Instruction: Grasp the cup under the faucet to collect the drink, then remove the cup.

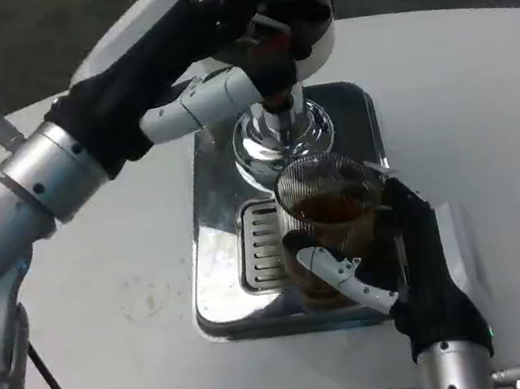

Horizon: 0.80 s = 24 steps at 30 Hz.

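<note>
Both hands are engaged: my right hand (pixel 392 257) is clamped round the cup (pixel 328 211), holding it above the drip tray (pixel 232 290). My left hand (pixel 251 30) grips the faucet (pixel 280 125) head directly above, apparently to pour

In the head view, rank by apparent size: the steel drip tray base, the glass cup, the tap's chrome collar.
1. Steel drip tray base, clearly largest.
2. Glass cup.
3. Chrome collar. It looks close to the cup in size, and hands cover both, so their order is unsure.

I see my left forearm reaching in from nine o'clock toward twelve, its left hand (pixel 214 46) closed around something up high. At five o'clock my right hand (pixel 392 257) stands upright, fingers wrapped around a load.
</note>
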Motion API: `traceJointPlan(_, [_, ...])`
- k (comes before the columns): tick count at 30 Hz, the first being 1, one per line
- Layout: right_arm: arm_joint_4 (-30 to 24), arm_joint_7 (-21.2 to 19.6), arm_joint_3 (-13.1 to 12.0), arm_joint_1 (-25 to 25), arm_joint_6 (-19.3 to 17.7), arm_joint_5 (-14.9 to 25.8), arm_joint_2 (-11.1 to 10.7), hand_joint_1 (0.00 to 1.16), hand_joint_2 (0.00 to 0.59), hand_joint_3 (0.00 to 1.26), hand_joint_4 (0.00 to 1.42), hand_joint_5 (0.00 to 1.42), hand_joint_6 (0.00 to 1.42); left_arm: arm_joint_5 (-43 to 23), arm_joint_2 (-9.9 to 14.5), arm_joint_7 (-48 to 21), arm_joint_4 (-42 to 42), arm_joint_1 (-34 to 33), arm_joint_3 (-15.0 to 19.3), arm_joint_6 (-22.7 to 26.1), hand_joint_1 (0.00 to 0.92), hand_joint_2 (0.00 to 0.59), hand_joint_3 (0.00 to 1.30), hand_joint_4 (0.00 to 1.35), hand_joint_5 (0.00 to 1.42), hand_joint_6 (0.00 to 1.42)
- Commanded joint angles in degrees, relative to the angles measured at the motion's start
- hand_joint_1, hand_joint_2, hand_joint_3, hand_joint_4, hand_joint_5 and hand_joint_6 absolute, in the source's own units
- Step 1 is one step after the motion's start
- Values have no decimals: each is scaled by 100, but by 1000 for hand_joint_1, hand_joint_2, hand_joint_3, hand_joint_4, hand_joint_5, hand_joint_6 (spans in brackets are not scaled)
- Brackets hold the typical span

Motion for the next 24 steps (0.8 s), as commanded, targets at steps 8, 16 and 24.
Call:
traceJointPlan(8, [-604,135,37,385,-2,-144,225,708,261,576,644,638,408,-209,116,157,-260,253,318,26,0,51,239,287,429,303])
traceJointPlan(16, [-758,295,-61,471,18,-136,167,708,261,587,653,655,419,-331,113,294,-443,458,624,53,0,53,247,300,438,322])
traceJointPlan(24, [-763,406,-115,431,32,-200,186,713,264,599,664,664,422,-275,99,369,-346,382,602,55,0,53,263,303,446,338])
